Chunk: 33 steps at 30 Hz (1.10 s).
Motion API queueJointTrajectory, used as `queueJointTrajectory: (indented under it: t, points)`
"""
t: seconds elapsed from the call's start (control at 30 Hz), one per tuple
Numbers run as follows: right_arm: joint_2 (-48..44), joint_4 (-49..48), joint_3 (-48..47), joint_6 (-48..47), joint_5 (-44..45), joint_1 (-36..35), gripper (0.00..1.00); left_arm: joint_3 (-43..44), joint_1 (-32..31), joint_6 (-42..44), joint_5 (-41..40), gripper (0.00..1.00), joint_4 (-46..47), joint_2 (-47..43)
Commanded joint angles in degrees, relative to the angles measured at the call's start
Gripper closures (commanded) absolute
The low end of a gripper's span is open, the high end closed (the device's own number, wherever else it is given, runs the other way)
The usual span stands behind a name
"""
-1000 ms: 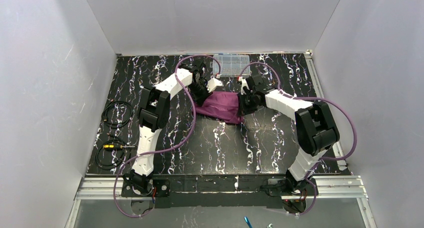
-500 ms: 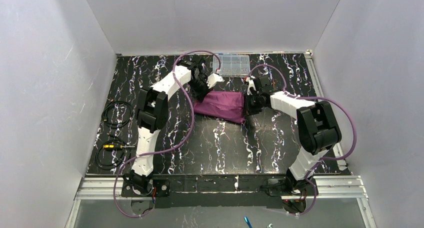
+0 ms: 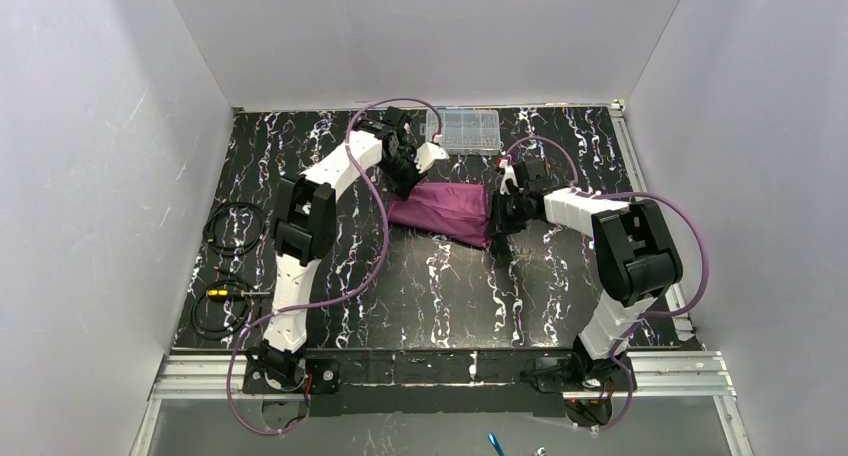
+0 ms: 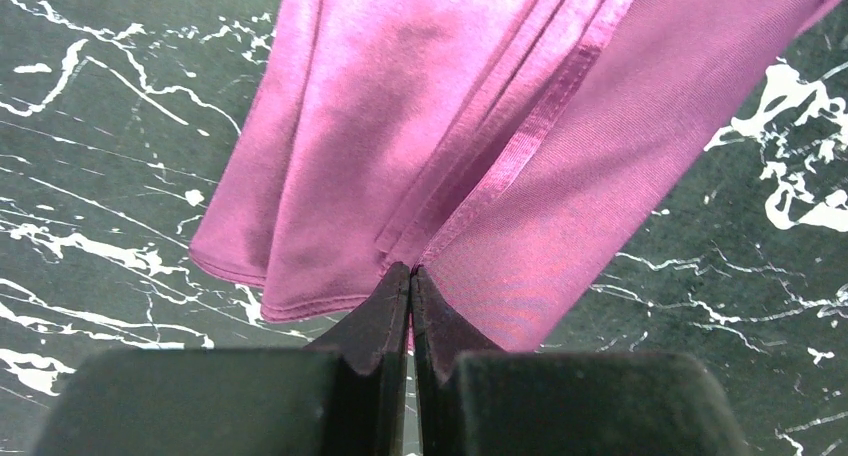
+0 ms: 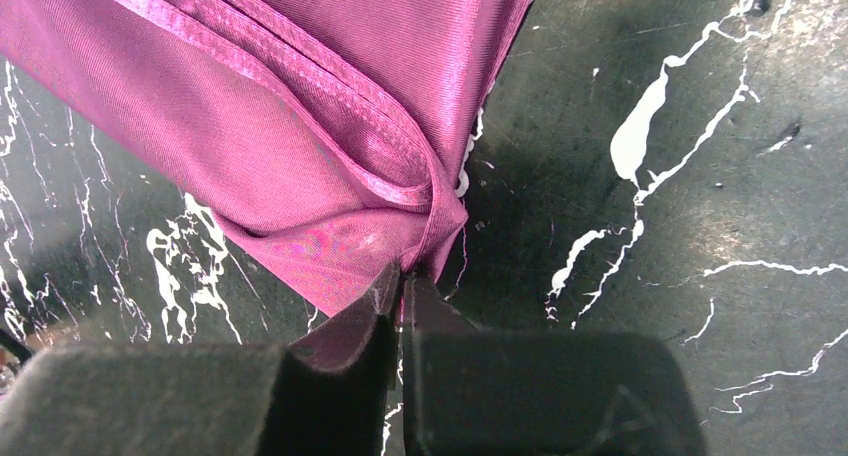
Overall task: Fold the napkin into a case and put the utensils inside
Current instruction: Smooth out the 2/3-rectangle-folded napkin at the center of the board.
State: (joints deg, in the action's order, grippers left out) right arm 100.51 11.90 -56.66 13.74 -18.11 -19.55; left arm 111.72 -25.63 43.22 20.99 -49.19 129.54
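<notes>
The plum-purple napkin (image 3: 445, 212) lies folded in layers as a flat, elongated band across the middle back of the black marbled table. My left gripper (image 3: 405, 187) is at its left end, and the left wrist view has the fingertips (image 4: 411, 272) pinched shut on the hemmed edge of the napkin (image 4: 450, 106). At the right end, my right gripper (image 3: 497, 216) is shut on the folded corner of the napkin (image 5: 300, 106), with pink cloth showing between its tips (image 5: 402, 273). The utensils are out of view.
A clear plastic compartment box (image 3: 462, 130) stands at the back edge just behind the napkin. Two coils of black cable (image 3: 234, 226) (image 3: 218, 307) lie at the table's left side. White walls enclose the table on three sides.
My right gripper has drawn the napkin's right end a little to the right, while my left gripper has moved only slightly toward the back. The cloth has gone from a sagging shape to a straighter, flatter band.
</notes>
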Motion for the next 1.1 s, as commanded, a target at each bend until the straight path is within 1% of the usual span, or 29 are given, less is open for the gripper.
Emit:
queueJointTrajectory:
  t: [0.0,0.13,0.2,0.33,0.43,0.5,0.53,0.6,0.63,0.67,0.77,0.83,0.93,1.0,1.07]
  points:
    - [0.10,-2.57,0.77,0.96,-2.04,0.22,0.87,-0.90,0.05,-1.55,-0.98,1.00,3.22,-0.20]
    - [0.98,-2.64,0.91,0.78,-1.74,0.28,0.85,-1.92,0.05,-1.65,-2.40,1.00,4.92,0.45]
    - [1.70,-2.29,0.54,0.63,-1.44,0.23,0.81,-3.12,0.01,-1.21,-3.45,1.00,5.90,0.37]
    - [0.18,-1.02,-0.91,0.08,-1.02,0.78,0.68,-5.62,-0.25,-0.15,-4.84,1.00,6.94,0.04]
    - [-4.28,0.85,-3.21,0.16,-2.50,2.09,0.48,-7.22,-0.68,0.36,-5.44,1.00,7.90,-0.39]
    - [-7.21,2.21,-4.93,-0.07,-4.50,2.31,0.38,-7.78,-1.07,0.58,-5.81,1.00,8.30,-0.58]
    - [-8.32,2.93,-5.75,-0.19,-5.84,2.32,0.37,-7.85,-1.16,0.63,-5.86,1.00,8.53,-0.62]
    - [-10.10,3.03,-5.96,0.50,-8.92,2.27,0.37,-7.88,-1.33,0.59,-5.94,1.00,8.72,-0.60]
    - [-10.93,2.14,-4.92,1.37,-10.62,2.23,0.40,-7.92,-1.35,0.49,-6.03,1.00,8.86,-0.60]
    - [-11.43,0.81,-3.78,2.47,-12.24,2.11,0.43,-7.92,-1.35,0.43,-6.11,1.00,8.92,-0.61]
    - [-11.64,-7.28,0.45,6.45,-17.55,0.99,0.56,-8.44,-1.36,0.24,-6.06,1.00,9.20,-0.81]
    - [-9.10,-9.47,1.08,6.65,-19.70,-0.43,0.63,-8.77,-1.36,-0.17,-6.10,1.00,9.72,-1.14]
    - [-4.23,-10.83,-0.20,6.19,-19.29,-1.08,0.73,-9.09,-1.36,-1.16,-4.99,1.00,10.04,-1.77]
    - [-1.10,-11.42,-2.58,6.34,-18.47,-0.58,0.78,-9.28,-1.36,-1.46,-4.53,1.00,10.09,-2.16]
    - [2.21,-11.45,-7.63,6.27,-17.91,0.05,0.81,-9.31,-1.36,-1.36,-4.55,1.00,10.10,-2.43]
